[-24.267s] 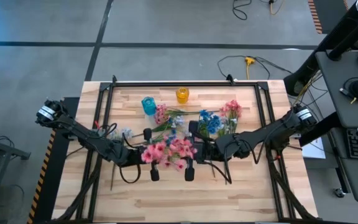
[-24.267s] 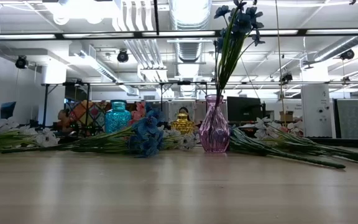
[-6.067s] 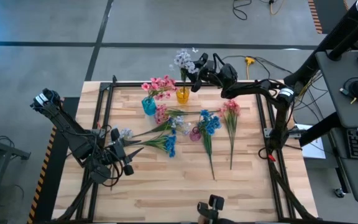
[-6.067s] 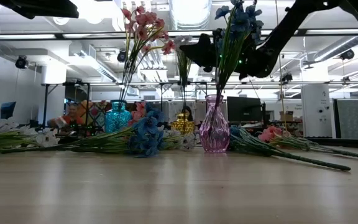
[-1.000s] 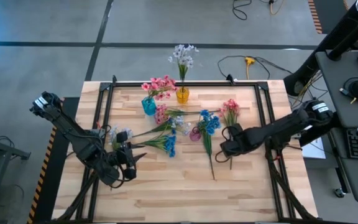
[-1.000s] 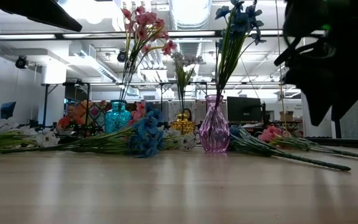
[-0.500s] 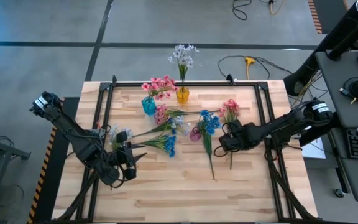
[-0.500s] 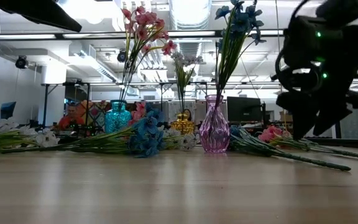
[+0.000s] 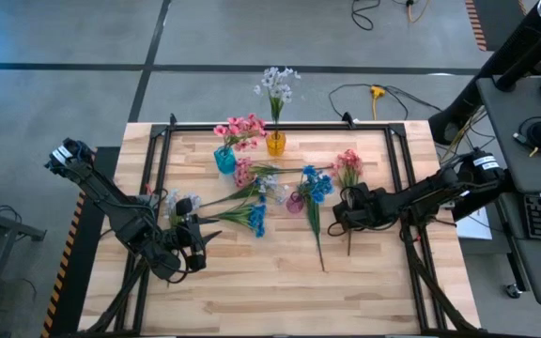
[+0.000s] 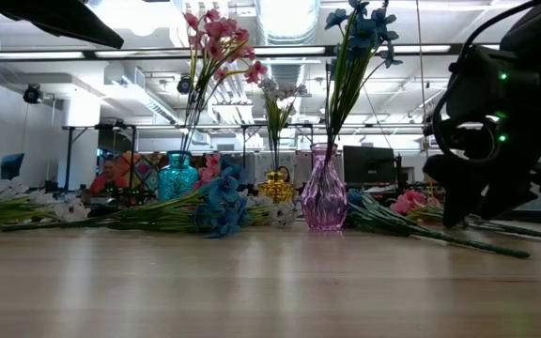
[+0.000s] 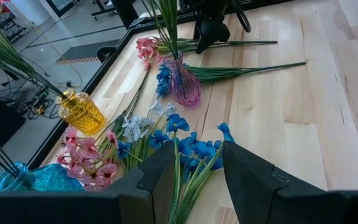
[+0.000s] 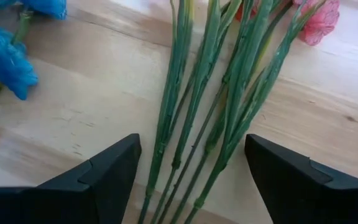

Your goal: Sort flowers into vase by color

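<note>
Near table edge: bare wood in front of both arms.
Right gripper: fingers wide apart, low over the pink spray's stems, holding nothing.
Left gripper: near left; fingers partly apart, empty, by the blue spray.
Blue vase: pink flowers.
Yellow vase: white flowers.
Pink vase: blue flowers.
Low view only: vases stand upright.

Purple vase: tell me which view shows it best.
The low view: the purple vase stands side-on, whole, with blue flowers rising from it. The left wrist view shows it smaller, from above. The high view gives only its top. The right wrist view misses it.
</note>
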